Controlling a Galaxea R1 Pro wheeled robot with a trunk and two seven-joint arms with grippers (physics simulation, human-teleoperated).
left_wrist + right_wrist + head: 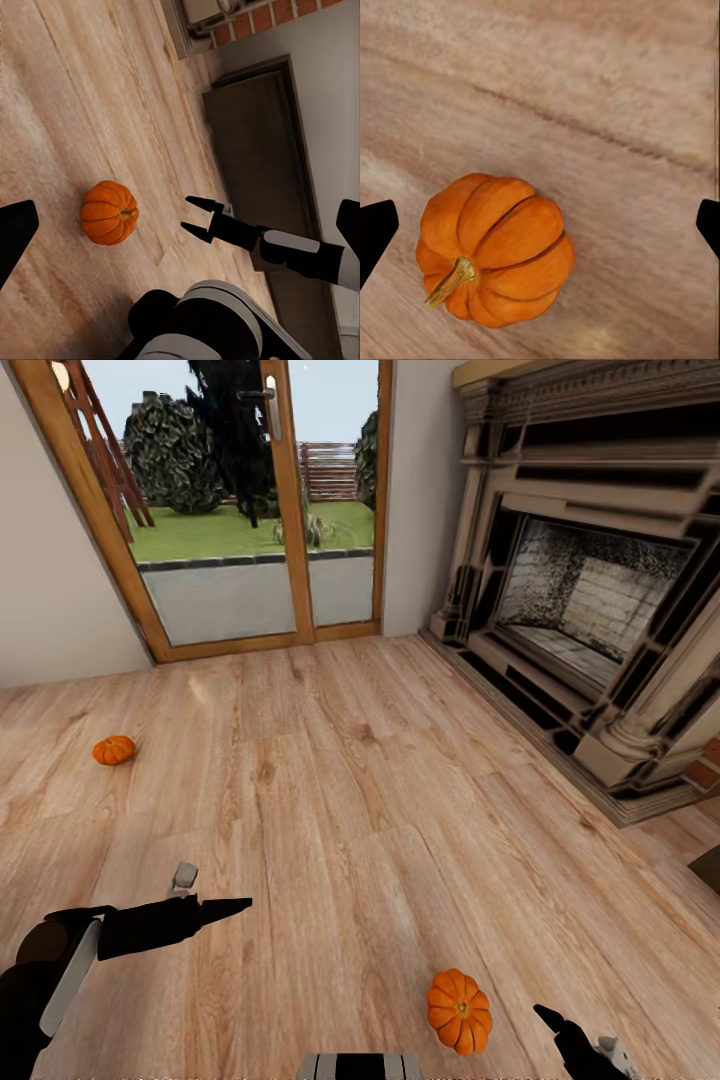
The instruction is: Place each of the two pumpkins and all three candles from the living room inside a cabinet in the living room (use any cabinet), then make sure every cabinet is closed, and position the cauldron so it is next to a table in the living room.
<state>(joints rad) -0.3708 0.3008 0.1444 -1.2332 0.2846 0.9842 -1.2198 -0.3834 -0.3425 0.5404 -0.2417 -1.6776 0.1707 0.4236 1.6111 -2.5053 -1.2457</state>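
Head view showed a wood-plank floor [360,780] running to a glazed patio door [250,510] and a stone fireplace [590,590], one pumpkin [459,1011] lying just beside the empty, spread-open right hand [201,217], another pumpkin [113,750] well apart, the left hand [215,895] also spread and empty.

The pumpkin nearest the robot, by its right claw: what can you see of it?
The near pumpkin is small, squat and bright orange, with deep ribs and a bent tan stem pointing sideways. It looks whole and smooth-skinned. It lies on the pale wooden floor, touching nothing else. The right gripper hangs beside it, fingers spread wide, not touching it.
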